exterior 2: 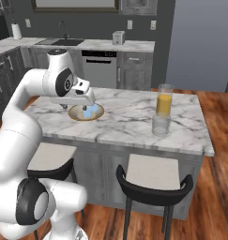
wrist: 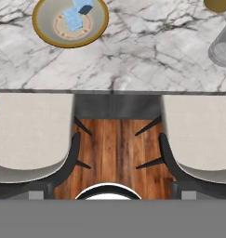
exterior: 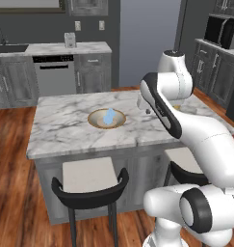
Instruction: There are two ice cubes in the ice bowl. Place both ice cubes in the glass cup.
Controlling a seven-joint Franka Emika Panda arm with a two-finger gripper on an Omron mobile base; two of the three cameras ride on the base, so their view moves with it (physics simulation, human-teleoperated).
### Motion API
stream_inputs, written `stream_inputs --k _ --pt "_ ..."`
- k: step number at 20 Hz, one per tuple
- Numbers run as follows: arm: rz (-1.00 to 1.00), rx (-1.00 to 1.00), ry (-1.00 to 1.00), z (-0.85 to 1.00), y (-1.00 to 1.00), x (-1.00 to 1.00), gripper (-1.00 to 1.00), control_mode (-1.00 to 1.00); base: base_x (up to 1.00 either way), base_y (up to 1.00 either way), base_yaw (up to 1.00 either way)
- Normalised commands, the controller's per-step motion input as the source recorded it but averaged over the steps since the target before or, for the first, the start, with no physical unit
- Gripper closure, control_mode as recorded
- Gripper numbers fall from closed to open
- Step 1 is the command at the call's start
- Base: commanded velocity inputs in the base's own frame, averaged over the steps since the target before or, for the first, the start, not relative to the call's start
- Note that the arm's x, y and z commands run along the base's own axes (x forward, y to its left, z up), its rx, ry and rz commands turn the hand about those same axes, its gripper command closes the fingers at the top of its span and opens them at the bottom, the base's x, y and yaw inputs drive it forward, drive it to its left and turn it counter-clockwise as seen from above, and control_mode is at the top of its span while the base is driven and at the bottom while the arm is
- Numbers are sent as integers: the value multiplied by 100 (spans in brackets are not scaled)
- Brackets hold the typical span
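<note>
The ice bowl [wrist: 43, 29], tan with a golden rim, sits on the marble island and holds two pale-blue ice cubes, one [wrist: 73, 19] beside the other [wrist: 84, 6]. Both base views show the bowl [exterior: 92, 120] [exterior 2: 85, 120] with the cubes [exterior: 109, 116] [exterior 2: 90, 111] in it. The glass cup [exterior 2: 161, 125] [wrist: 221, 49] stands clear and short near the island's front right. My gripper [exterior 2: 74, 107] [exterior: 147, 110] hovers open in front of the counter, between bowl and cup and nearer the bowl, with nothing between its fingers.
A taller glass of orange liquid [exterior 2: 164, 102] stands just behind the glass cup. Two cushioned stools [wrist: 30, 135] [wrist: 200, 135] are tucked under the island's front edge. Wooden floor surrounds the island; cabinets and a sink line the back wall.
</note>
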Motion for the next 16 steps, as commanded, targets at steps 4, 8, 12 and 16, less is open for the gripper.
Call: stream_inputs --k 4,8,12,16 --pt "0 0 0 0 0 0 -100 -100 0 0 0" --pt "0 0 0 0 0 0 -100 -100 0 0 0" --pt "0 1 0 0 7 0 -100 -100 0 0 0" --pt "0 0 0 0 8 5 -100 -100 0 0 0"
